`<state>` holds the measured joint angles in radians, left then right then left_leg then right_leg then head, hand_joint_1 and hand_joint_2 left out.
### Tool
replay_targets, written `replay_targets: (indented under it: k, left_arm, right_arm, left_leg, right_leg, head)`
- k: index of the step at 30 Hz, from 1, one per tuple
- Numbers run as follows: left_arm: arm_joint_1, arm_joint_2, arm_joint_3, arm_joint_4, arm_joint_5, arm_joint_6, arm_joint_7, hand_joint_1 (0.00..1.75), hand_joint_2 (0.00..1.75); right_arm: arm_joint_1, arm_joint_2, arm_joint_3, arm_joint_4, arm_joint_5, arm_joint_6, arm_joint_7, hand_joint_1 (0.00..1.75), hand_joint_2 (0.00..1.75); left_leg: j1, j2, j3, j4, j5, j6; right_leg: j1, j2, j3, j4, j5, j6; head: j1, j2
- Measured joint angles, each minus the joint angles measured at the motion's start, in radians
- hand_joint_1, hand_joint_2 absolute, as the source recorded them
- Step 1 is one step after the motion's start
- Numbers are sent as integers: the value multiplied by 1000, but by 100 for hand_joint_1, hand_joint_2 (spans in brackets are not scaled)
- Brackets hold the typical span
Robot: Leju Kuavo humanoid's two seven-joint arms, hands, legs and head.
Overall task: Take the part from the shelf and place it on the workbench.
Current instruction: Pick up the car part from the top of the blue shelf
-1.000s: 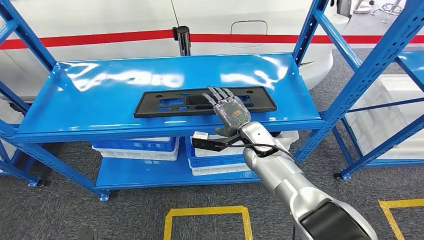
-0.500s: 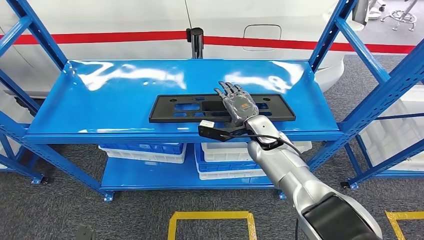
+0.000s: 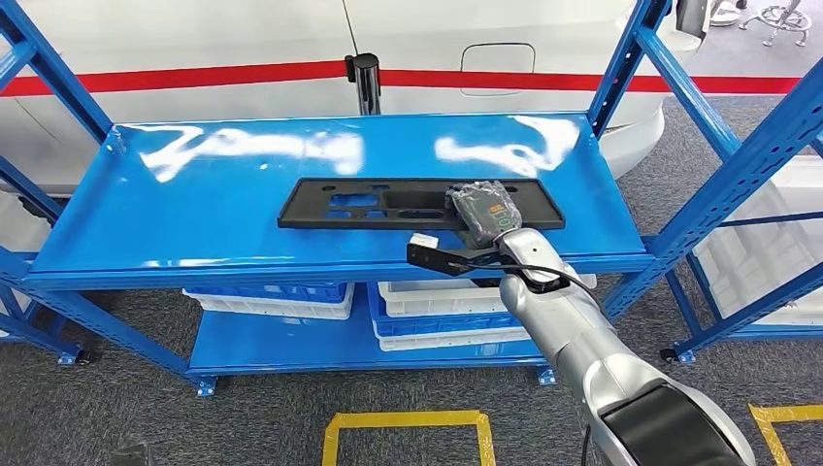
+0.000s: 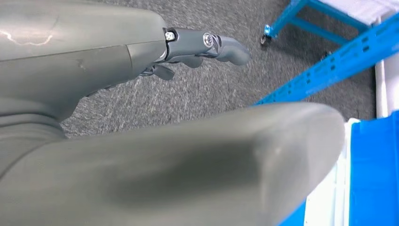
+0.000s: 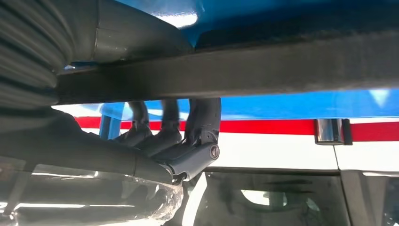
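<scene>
A long, flat black part (image 3: 369, 204) with cut-outs lies lengthwise on the top deck of the blue shelf (image 3: 194, 214). My right hand (image 3: 482, 209) sits on the part's right portion, fingers curled down over it. In the right wrist view the dark fingers (image 5: 202, 127) hook around the part's black edge (image 5: 282, 66), so the hand grips it. The part still looks flat on the deck. My left hand (image 4: 117, 56) hangs over grey carpet, holding nothing, its fingers (image 4: 221, 44) loosely bent.
Blue and white bins (image 3: 427, 311) fill the lower shelf. A second blue rack (image 3: 738, 146) with a white bin (image 3: 767, 243) stands to the right. Behind is a white vehicle, a red barrier belt and a black post (image 3: 364, 83). Yellow floor markings (image 3: 403, 422) lie in front.
My right hand went from flat with fingers stretched over the part to curled down around it. The camera has shifted slightly; the part keeps its place on the shelf.
</scene>
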<state>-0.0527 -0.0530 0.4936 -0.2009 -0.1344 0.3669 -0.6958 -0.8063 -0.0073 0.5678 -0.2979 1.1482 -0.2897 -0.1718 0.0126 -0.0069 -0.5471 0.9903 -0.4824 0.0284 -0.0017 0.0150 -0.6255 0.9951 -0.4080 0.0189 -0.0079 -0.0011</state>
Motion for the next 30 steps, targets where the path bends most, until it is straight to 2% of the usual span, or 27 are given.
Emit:
replay_targets:
  k: [2,4,6,9,11,13,15,17,19,20,21,23,25,26,27,29,30]
  left_arm:
    - [9,-8,7,-28,0,3,-1,0,0]
    - [16,-17,10,-61,0,0,-3,0,87]
    - [17,-19,12,-68,1,-16,-4,0,175]
    - [19,-23,14,-63,0,-31,-4,0,175]
    - [18,-24,15,-52,1,-32,6,0,175]
    - [17,-24,17,-37,2,-37,58,0,175]
    - [16,-23,19,-24,-12,-30,156,0,175]
    - [16,-20,18,-16,-42,-19,238,0,175]
    - [15,-16,14,-11,-67,-17,270,0,175]
    - [12,-15,13,-9,-75,-18,274,0,175]
    - [10,-15,11,-9,-81,-20,275,0,175]
    - [5,-15,10,-7,-86,-23,276,0,175]
    - [4,-15,10,-5,-87,-26,275,0,175]
    - [4,-15,9,-3,-89,-27,275,0,175]
    - [4,-15,9,-2,-92,-29,275,0,175]
    - [2,-13,6,0,-101,-32,275,0,175]
    - [1,-11,4,0,-105,-32,276,0,175]
  right_arm:
    - [1,-1,-4,0,-1,-9,-10,175,175]
    - [6,-3,-10,-1,-15,-43,-48,175,175]
    - [13,-4,-25,-12,-57,-98,-132,175,175]
    - [21,-4,-62,-77,-168,-142,-291,175,175]
    - [36,-12,-82,-181,-248,-131,-352,175,175]
    - [58,-31,-88,-325,-304,-104,-345,175,175]
    - [80,-54,-88,-470,-329,-86,-309,175,175]
    - [104,-75,-89,-590,-332,-84,-279,175,175]
    - [130,-90,-93,-673,-325,-88,-265,175,175]
    - [144,-97,-95,-703,-320,-91,-261,175,175]
    - [157,-104,-96,-726,-314,-94,-259,175,175]
    - [185,-116,-98,-757,-305,-100,-255,175,175]
    - [212,-126,-98,-774,-302,-102,-253,175,175]
    - [222,-130,-99,-780,-302,-102,-253,175,175]
    - [230,-133,-100,-785,-301,-102,-253,175,175]
    - [238,-137,-104,-794,-298,-103,-252,175,175]
    - [243,-137,-106,-798,-296,-104,-252,175,175]
  left_leg:
    - [0,0,0,0,0,-3]
    - [0,0,-1,0,1,-4]
    - [-1,0,-2,0,1,-5]
    - [-3,0,-3,0,2,-5]
    - [-3,0,-3,0,2,-5]
    - [-4,0,-3,0,2,-5]
    - [-5,0,-3,3,0,-3]
    - [-7,-1,-4,7,-1,5]
    - [-4,2,4,-5,9,18]
    - [-1,5,10,-17,17,24]
    - [2,8,15,-28,25,29]
    - [4,12,17,-37,33,33]
    - [5,13,14,-36,35,30]
    - [7,14,13,-36,36,27]
    - [9,14,12,-34,37,23]
    - [14,14,7,-27,34,9]
    - [14,14,3,-21,32,0]
  right_leg:
    - [1,0,0,0,1,-2]
    - [1,0,0,0,2,-3]
    - [1,0,1,1,2,-3]
    - [1,0,1,1,2,-3]
    - [1,0,0,1,2,-3]
    - [1,0,0,1,2,-3]
    - [-3,0,1,-2,2,-2]
    - [-9,0,2,-7,6,3]
    - [-9,1,4,-11,9,11]
    - [-8,0,-1,0,0,11]
    - [-7,-1,-14,30,-19,9]
    - [-10,-3,-62,150,-82,0]
    - [-18,-4,-103,263,-124,5]
    - [-23,-5,-100,272,-123,15]
    - [-29,-7,-76,239,-108,28]
    - [-40,-12,10,102,-67,54]
    - [-40,-11,42,50,-53,58]
  head:
    - [0,0]
    - [1,0]
    - [1,0]
    - [1,0]
    - [0,0]
    - [0,0]
    - [0,0]
    - [0,0]
    - [-2,0]
    - [-1,0]
    - [0,0]
    - [2,0]
    - [3,0]
    - [3,0]
    - [3,0]
    - [5,0]
    - [7,0]
